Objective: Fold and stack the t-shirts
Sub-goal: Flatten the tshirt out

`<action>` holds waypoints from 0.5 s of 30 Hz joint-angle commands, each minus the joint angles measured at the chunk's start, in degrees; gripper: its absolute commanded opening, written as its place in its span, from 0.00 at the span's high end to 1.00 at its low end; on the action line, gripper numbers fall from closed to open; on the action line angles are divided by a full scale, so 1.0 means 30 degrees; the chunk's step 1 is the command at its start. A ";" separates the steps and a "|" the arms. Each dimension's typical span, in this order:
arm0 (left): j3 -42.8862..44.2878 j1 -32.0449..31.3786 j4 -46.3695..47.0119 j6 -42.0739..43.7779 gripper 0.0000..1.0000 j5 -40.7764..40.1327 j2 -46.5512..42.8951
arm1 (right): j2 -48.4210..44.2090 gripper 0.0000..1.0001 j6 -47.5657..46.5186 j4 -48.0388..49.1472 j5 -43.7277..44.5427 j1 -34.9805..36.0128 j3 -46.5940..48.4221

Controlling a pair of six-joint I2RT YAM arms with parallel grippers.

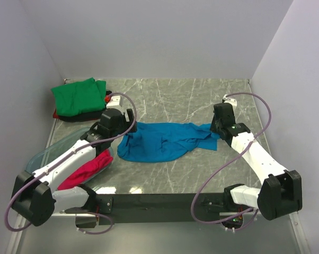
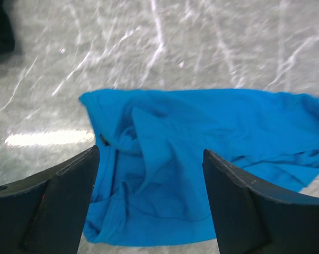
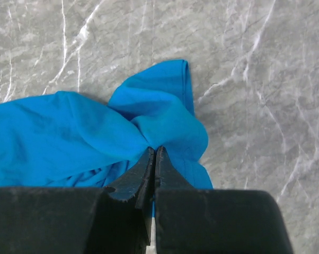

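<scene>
Surface of grey marbled pattern (image 1: 202,95), with a blue shirt (image 1: 159,142) lying rumpled across its middle, stretched left to right between the two arms, creased and bunched rather than flat

Left gripper (image 1: 123,127) at the left end of the blue shirt, jaws spread wide, nothing held between them. From the left wrist view, left gripper (image 2: 150,153) over the cloth, its dark fingers (image 2: 59,206) standing well apart on either side of a folded, wrinkled part of the blue shirt (image 2: 202,132); contact between fingertips and cloth impossible to tell

Right gripper (image 1: 219,127) at the right end of the same shirt, jaws closed tight on a pinch of blue cloth. From the right wrist view, right gripper (image 3: 153,151) with its two tips pressed together, folds of the blue shirt (image 3: 53,132) gathered into that pinch and a loose flap spreading beyond onto bare surface

Green shirt (image 1: 77,95) folded in the far left corner, resting on top of a black shirt (image 1: 69,117), both well apart from the blue one

Magenta-red shirt (image 1: 88,169) heaped inside a clear bin (image 1: 48,153) at the near left, partly hidden under the left arm (image 1: 69,159)
</scene>
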 commanded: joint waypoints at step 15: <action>0.1856 0.0059 0.3039 -0.0911 0.26 -0.0359 0.7196 | -0.0277 1.00 -0.0229 0.1953 -0.1531 -0.0160 -0.0992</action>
